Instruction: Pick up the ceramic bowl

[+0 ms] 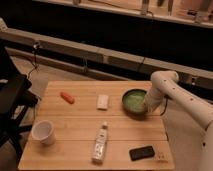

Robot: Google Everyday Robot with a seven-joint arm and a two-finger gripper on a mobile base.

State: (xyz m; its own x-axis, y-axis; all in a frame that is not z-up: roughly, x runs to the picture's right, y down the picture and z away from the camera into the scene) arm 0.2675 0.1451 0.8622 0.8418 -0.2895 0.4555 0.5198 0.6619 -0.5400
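The round, shallow ceramic bowl (134, 101), dark green outside and paler speckled green inside, is by the right edge of the slatted wooden bench (75, 116), toward its far corner. The gripper (148, 106), on a smooth white arm (172, 89), hangs at the bowl's right rim; whether the jaws are apart or clamped I cannot tell. A white cup (43, 132) stands near the left edge, and a flat black slab (142, 152) lies near the front right corner.

Your ceramic bowl (132, 101), round, shallow and green, is near the right edge of the wooden table (80, 125); the gripper (148, 106) is at its right rim.
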